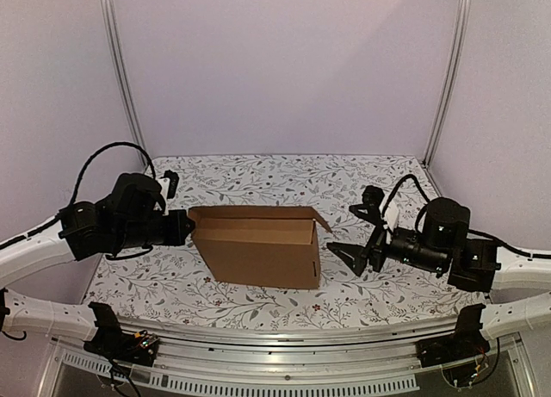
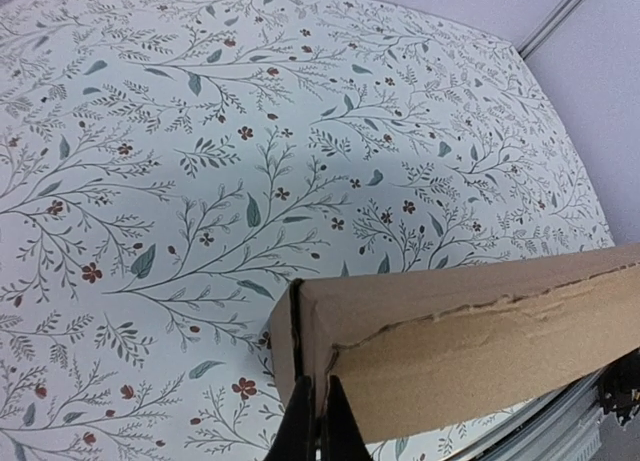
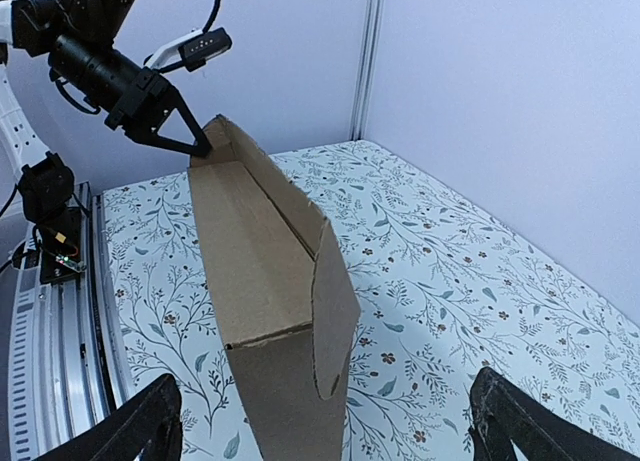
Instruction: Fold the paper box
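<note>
The paper box (image 1: 258, 246) is a brown cardboard box that stands on the floral table between the two arms, tilted, with its open side facing up and a loose flap (image 1: 317, 218) at the right. My left gripper (image 1: 188, 227) is shut on the box's upper left corner. In the left wrist view its fingertips (image 2: 305, 426) pinch the cardboard edge of the box (image 2: 470, 331). My right gripper (image 1: 351, 232) hangs open just right of the box, apart from it. In the right wrist view the box (image 3: 265, 281) stands ahead of the right gripper (image 3: 325, 386), whose fingers (image 3: 150, 426) are spread wide.
The floral tablecloth (image 1: 362, 177) covers the table. Purple walls with aluminium posts (image 1: 448, 70) close in the back and both sides. A metal rail (image 1: 284, 337) runs along the near edge by the arm bases.
</note>
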Available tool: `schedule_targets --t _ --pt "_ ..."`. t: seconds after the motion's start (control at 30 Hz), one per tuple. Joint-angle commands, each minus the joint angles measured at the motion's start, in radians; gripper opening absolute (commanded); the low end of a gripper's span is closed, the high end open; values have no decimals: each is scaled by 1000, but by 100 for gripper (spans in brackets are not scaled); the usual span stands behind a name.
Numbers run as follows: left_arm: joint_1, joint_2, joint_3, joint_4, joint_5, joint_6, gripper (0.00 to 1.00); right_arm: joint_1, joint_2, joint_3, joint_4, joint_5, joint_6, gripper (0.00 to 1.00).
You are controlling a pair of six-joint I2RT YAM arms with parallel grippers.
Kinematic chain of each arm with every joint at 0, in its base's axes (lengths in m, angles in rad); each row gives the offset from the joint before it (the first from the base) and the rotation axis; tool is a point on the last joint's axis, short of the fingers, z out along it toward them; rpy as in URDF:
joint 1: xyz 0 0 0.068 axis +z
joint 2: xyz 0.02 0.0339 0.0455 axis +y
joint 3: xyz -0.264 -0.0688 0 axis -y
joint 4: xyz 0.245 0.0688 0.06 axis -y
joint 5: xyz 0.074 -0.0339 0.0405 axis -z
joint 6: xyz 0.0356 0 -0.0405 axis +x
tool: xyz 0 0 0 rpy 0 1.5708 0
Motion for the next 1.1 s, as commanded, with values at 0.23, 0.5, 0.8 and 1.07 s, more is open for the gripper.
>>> schedule_targets --t 0.23,0.5,0.8,1.07 --pt "-16 31 -10 -113 -37 -95 0 13 60 342 -703 9 103 99" --pt "-25 43 -1 -111 -65 -133 0 23 108 478 -774 117 112 99" --pt "-27 39 0 -111 -77 -128 0 21 218 590 -846 147 160 99" --pt "-27 35 1 -114 -90 -124 0 21 305 748 -940 138 109 87"
